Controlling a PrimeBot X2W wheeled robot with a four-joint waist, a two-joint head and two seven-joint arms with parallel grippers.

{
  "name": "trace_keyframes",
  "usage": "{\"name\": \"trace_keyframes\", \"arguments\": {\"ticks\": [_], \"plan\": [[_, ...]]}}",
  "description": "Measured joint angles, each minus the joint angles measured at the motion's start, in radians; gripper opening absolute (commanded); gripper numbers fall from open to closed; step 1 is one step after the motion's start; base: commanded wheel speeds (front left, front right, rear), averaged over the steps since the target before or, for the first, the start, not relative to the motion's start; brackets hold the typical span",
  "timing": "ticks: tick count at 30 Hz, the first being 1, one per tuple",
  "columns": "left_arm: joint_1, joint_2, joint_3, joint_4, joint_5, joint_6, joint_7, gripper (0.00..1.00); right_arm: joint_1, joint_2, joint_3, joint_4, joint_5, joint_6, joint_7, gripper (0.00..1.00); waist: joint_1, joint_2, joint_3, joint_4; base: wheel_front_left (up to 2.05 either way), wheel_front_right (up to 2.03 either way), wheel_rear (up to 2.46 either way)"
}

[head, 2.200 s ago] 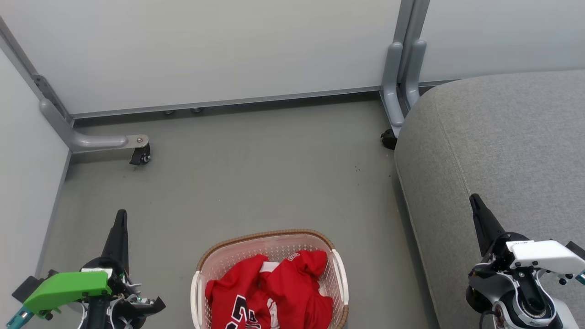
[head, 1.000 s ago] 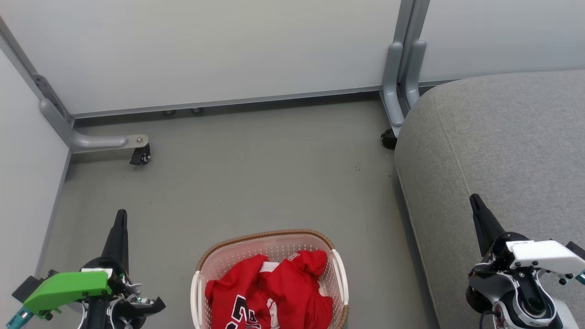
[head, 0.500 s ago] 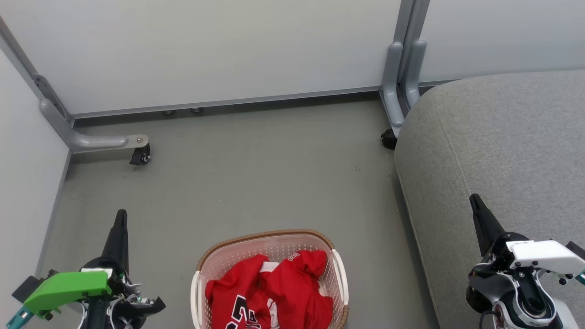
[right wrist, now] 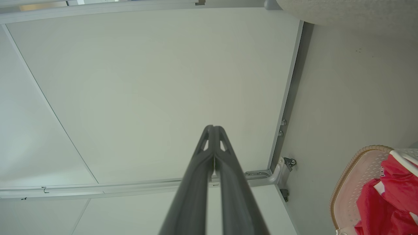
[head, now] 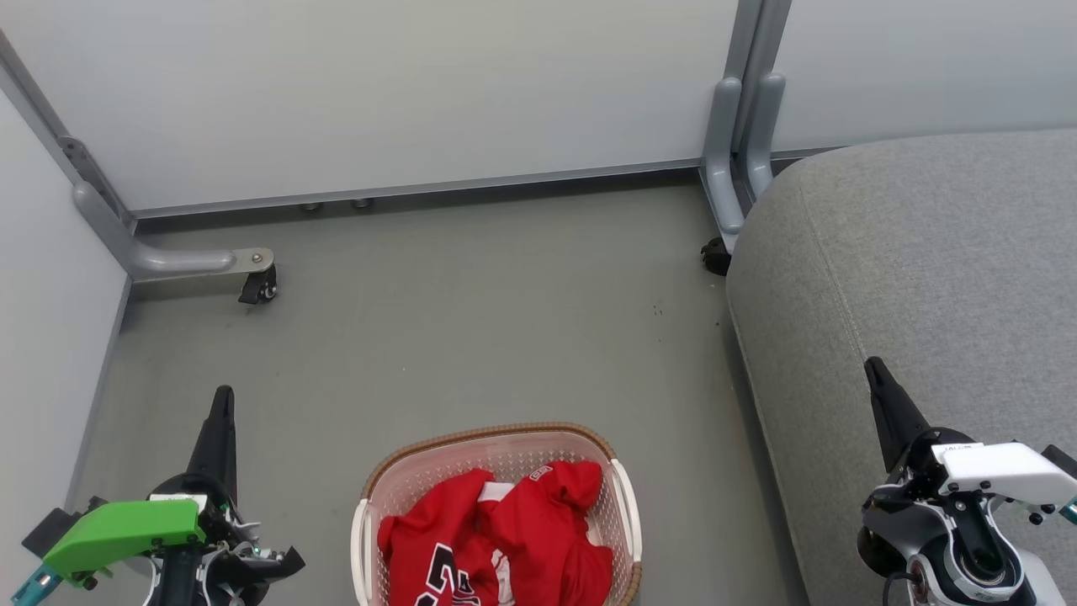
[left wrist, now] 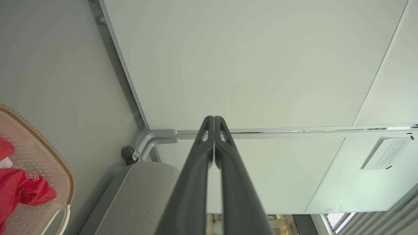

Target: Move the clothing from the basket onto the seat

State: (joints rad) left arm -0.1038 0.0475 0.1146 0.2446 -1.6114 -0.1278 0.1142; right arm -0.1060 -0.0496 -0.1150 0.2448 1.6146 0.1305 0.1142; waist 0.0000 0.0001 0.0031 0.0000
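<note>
The clothing (head: 505, 539), red jerseys with white trim and black-and-white lettering, lies crumpled in the cream perforated basket (head: 496, 439) with a brown rim, at the bottom centre of the head view. The grey fabric seat (head: 942, 278) fills the right side. My left gripper (head: 223, 396) hangs shut and empty over the floor, left of the basket. Over the seat's front part, my right gripper (head: 871, 364) is shut and empty too. The left wrist view shows its fingers (left wrist: 214, 119) pressed together, with the basket (left wrist: 62, 163) and clothing (left wrist: 23, 192) at its left edge. Shut fingers (right wrist: 214, 128) also show in the right wrist view.
Grey floor (head: 471, 320) stretches ahead of the basket up to pale partition panels (head: 379, 93). Panel feet with black castors stand at the left (head: 259, 290) and beside the seat's far corner (head: 715, 257). A panel also closes off the left side (head: 42, 278).
</note>
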Motion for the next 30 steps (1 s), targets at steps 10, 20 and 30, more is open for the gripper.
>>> {"name": "trace_keyframes", "arguments": {"ticks": [10, 20, 30], "plan": [[0.000, 0.000, 0.000, 0.000, 0.000, 0.000, 0.000, 0.00, 0.000, 0.000, 0.000, 0.000, 0.000, 0.000, 0.000, 0.00, 0.0000, 0.0000, 0.000, 0.000, 0.00, 0.00, 0.00], [0.000, 0.000, 0.000, 0.000, 0.000, 0.000, 0.000, 0.00, 0.000, 0.000, 0.000, 0.000, 0.000, 0.000, 0.000, 0.00, 0.0000, 0.0000, 0.000, 0.000, 0.00, 0.00, 0.00], [0.000, 0.000, 0.000, 0.000, 0.000, 0.000, 0.000, 0.00, 0.000, 0.000, 0.000, 0.000, 0.000, 0.000, 0.000, 0.00, 0.0000, 0.0000, 0.000, 0.000, 0.00, 0.00, 0.00]]}}
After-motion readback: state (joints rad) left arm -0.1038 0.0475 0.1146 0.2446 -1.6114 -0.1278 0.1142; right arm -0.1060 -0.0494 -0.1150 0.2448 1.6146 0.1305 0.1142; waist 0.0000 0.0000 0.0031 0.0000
